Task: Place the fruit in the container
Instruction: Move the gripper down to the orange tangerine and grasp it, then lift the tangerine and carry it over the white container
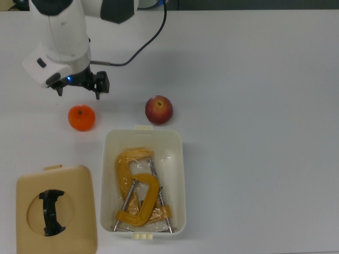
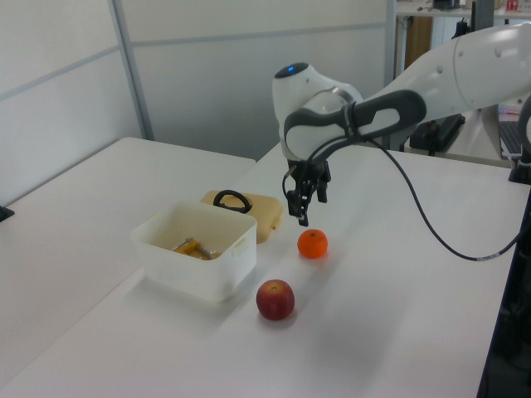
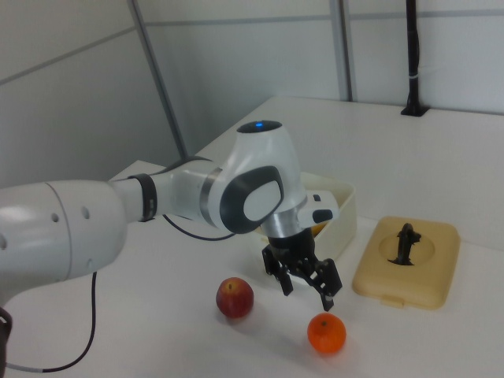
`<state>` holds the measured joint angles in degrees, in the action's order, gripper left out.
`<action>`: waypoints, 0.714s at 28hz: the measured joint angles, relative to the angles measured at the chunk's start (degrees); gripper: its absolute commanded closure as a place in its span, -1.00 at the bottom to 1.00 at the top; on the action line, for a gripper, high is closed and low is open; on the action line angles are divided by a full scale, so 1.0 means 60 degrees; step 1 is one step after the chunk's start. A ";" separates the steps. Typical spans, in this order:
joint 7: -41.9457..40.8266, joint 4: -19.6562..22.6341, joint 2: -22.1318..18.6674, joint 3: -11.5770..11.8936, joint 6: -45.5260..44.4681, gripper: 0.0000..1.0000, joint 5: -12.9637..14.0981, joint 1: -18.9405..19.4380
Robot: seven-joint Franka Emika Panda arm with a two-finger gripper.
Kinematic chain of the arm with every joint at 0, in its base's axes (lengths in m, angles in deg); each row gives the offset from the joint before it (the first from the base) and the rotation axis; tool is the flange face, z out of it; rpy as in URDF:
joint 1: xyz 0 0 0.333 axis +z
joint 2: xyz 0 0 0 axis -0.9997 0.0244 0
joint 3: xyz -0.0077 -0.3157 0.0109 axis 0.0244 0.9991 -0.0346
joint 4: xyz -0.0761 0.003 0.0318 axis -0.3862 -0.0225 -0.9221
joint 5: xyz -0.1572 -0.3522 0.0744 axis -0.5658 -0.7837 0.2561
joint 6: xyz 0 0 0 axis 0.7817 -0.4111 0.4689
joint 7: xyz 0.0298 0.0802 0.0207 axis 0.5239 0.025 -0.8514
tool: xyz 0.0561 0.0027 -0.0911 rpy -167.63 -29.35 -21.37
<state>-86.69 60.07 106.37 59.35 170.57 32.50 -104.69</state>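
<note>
Fruit first: small bright orange citrus (image 1: 81,117) resting bare on the white table (image 1: 254,79), dark stem dot facing up, skin matte and finely dimpled by the look of it. Red-yellow apple (image 1: 159,110) well apart from it toward the top view's right, smooth and glossy, just beside the short end of the container (image 1: 108,174). Neither piece in the tub yet.

Gripper (image 1: 78,88) hanging just above and beside the citrus, jaws apart and empty, fingers pointing down; in the right view, black fingertips (image 3: 325,301) poised over the orange. Probably placed so for a straight drop onto the round fruit, opening wide enough to straddle it.

Container deep, white, rounded at the corners, thin plastic walls, cream tab on the near short end. Already holding yellow C-clamps (image 1: 139,193) with metal screws, lying flat, leaving room on top. Tan lid (image 1: 55,209) with black handle set aside, flat on the table, clear of the tub's mouth.
</note>
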 measured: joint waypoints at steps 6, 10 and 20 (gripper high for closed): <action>0.0204 0.0167 0.0592 0.0001 0.0600 -1.00 -0.0763 0.0000; 0.0692 0.0518 0.0835 0.0001 0.1206 -1.00 -0.1395 0.0002; 0.1208 0.1010 0.1084 0.0000 0.1612 0.38 -0.2029 0.0031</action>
<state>-79.44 66.13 112.87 59.35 180.25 20.32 -104.50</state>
